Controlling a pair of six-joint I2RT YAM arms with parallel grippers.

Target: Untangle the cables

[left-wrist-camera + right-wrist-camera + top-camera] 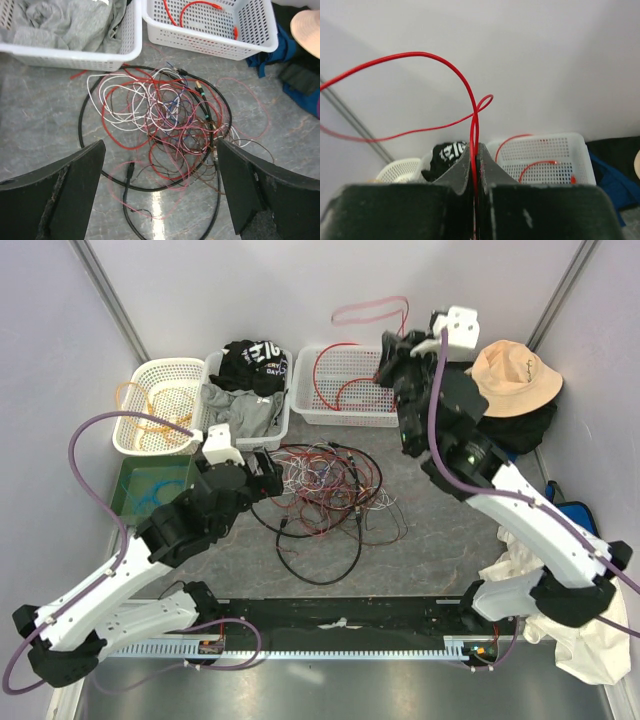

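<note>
Holding a red cable (445,62) clamped between closed jaws, the right gripper (474,150) hangs high over the white basket (345,418), likely to drop it there. Meanwhile the left gripper (160,145), jaws wide apart, hovers over the tangled cables (165,115) on the table (45,115), ready to pick.

Overhead, left wrist: shared cables (318,478)

Smooth plastic-sheathed red, white and black cables (165,120) lie on a matt grey stone-look table (45,135) beside a perforated white plastic basket (210,47).
</note>
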